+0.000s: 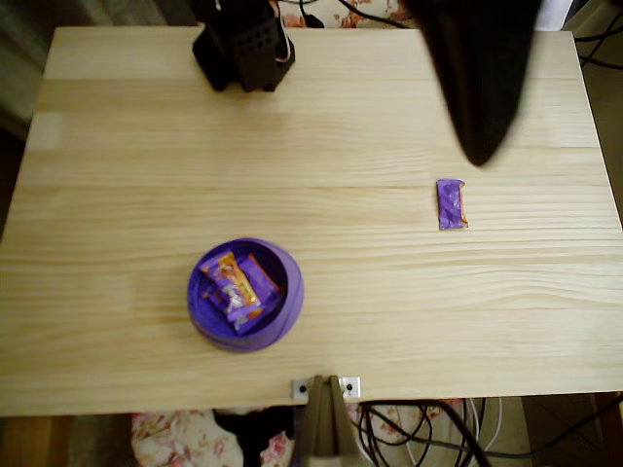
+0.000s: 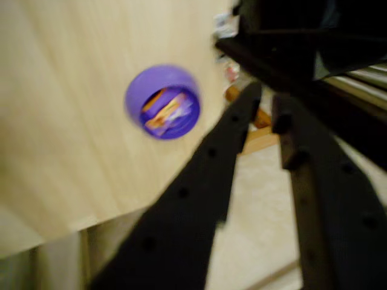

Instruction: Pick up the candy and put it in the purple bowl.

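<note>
Pale wooden table point(image 1: 321, 126) spans overhead view. Black arm point(image 1: 482, 68) hangs blurred above table's upper right. Purple bowl point(image 1: 290, 309) sits lower left of centre, several wrapped candies point(image 1: 237, 287) piled inside. Candy point(image 1: 450, 203) in purple wrapper lies flat at right, just below arm's tip, well apart from bowl. Wrist view: gripper point(image 2: 267, 99) empty, jaws fully shut.

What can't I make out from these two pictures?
- Gripper: the wrist view is blurred, though the fingers are fully shut.
- Overhead view: a dark blurred arm covers the table's far right.
- Sweets in the purple bowl: overlapping, count unclear.
- Candy: print too small.
</note>
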Action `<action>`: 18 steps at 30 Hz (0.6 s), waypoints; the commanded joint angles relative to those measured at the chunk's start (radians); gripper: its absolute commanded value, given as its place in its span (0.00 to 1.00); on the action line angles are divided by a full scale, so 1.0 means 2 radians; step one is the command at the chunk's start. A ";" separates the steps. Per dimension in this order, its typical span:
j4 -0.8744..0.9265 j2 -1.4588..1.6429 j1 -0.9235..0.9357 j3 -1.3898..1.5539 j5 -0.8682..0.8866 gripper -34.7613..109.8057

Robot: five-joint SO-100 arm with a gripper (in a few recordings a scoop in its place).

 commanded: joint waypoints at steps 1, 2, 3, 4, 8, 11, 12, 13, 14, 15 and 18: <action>-0.105 0.251 -0.027 0.298 0.020 0.24; -0.123 0.278 -0.038 0.337 0.025 0.24; -0.129 0.283 -0.051 0.355 0.023 0.24; -0.126 0.271 -0.063 0.362 0.019 0.24; -0.188 0.243 -0.096 0.423 -0.025 0.23; -0.272 0.262 -0.111 0.518 -0.055 0.23; -0.292 0.265 -0.116 0.543 -0.064 0.23; -0.313 0.267 -0.120 0.566 -0.072 0.23; -0.336 0.267 -0.127 0.583 -0.084 0.23; -0.360 0.265 -0.133 0.599 -0.090 0.23; -0.413 0.264 -0.151 0.640 -0.101 0.23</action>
